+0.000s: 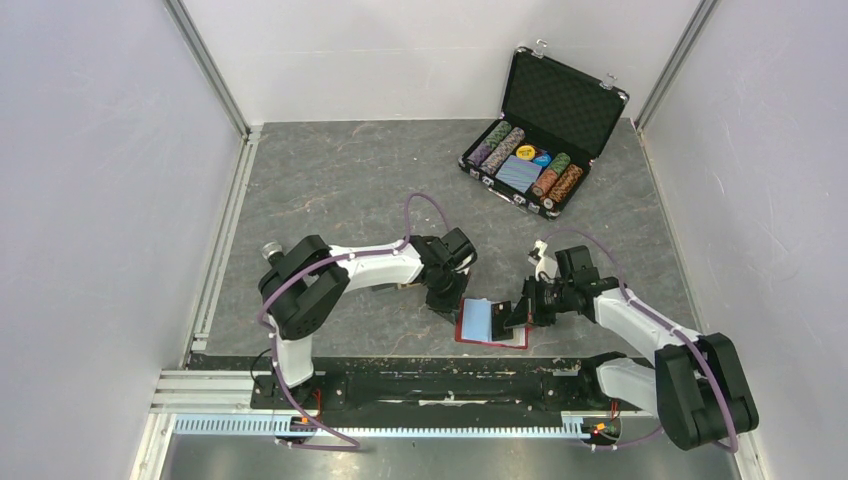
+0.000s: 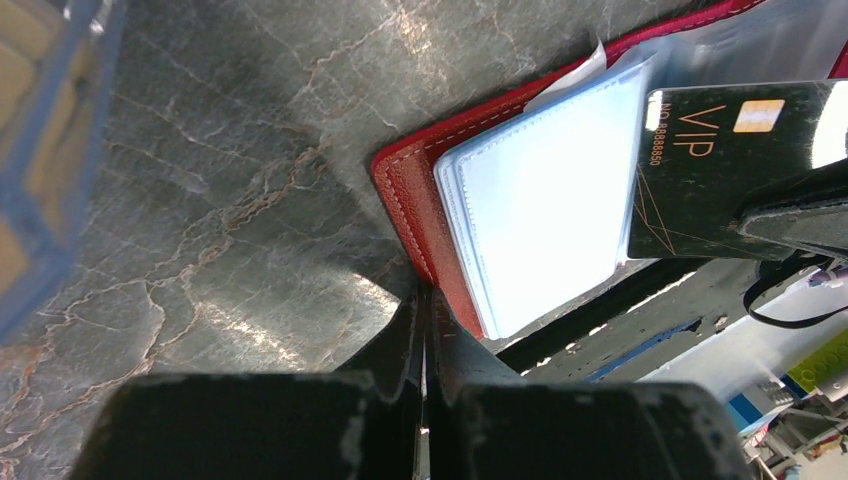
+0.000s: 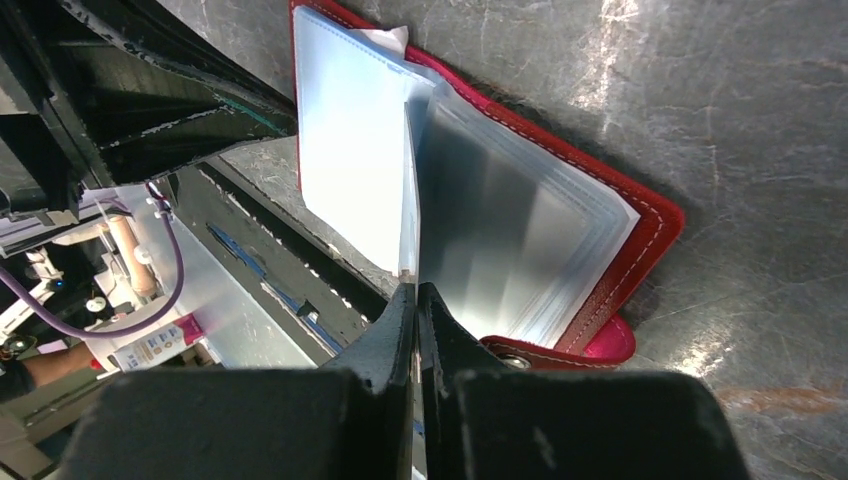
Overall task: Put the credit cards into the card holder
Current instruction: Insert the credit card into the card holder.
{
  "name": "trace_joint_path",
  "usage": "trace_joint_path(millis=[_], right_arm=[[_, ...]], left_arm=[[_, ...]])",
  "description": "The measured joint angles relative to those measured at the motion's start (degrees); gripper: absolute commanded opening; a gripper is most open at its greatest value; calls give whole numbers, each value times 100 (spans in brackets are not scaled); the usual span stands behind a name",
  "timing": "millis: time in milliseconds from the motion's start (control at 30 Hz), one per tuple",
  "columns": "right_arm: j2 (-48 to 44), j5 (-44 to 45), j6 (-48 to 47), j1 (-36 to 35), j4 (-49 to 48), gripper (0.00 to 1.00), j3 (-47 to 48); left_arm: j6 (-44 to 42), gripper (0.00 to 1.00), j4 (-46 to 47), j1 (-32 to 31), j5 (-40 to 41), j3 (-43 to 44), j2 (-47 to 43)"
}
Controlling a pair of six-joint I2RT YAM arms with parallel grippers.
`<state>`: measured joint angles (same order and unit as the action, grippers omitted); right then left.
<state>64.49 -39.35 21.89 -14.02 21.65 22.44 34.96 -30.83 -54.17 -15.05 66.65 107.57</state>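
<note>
Card holder (image 1: pixel 478 322) lies open on the grey marbled table (image 1: pixel 350 190), at 6 o'clock in the top view, close to the near edge and between the two arms. The red cover is flat on the surface and the pale blue-grey clear sleeves (image 3: pixel 350 150) face up. In the right wrist view we see the sleeves lying in two flat stacks on the cover. The snap tab (image 3: pixel 600 345) sticks out at the holder's 5 o'clock corner in that view.

One black card (image 2: pixel 700 170), marked VIP with a gold chip, hangs over the sleeves at the holder's 3 o'clock side in the left wrist view. Its left edge overlaps the top sleeve. We cannot tell whether any part of it is inside a pocket. No other cards are in sight.

Right gripper (image 3: pixel 415 295) is at the holder's 3 o'clock in the top view, jaws pressed together and pinching the black card; one dark finger (image 2: pixel 800 215) lies across the card's lower right corner.

Left gripper (image 2: pixel 425 300) is at the holder's 9 o'clock, jaws pressed together, tips touching the rim of the red cover. We cannot tell whether leather is caught between them.

Further out, at 1 o'clock from the holder and well apart, a black chip case (image 1: pixel 565 100) stands open with rows of poker chips (image 1: pixel 505 145) and a blue deck (image 1: pixel 517 172) inside. Plain pale walls (image 1: pixel 100 200) surround the table.
</note>
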Motion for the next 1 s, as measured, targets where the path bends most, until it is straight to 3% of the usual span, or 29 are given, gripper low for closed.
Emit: trace_joint_path(millis=[1000], right_arm=[[748, -756, 409, 55, -1572, 0, -494]], left_arm=[[-98, 2, -249, -31, -4, 232, 157]])
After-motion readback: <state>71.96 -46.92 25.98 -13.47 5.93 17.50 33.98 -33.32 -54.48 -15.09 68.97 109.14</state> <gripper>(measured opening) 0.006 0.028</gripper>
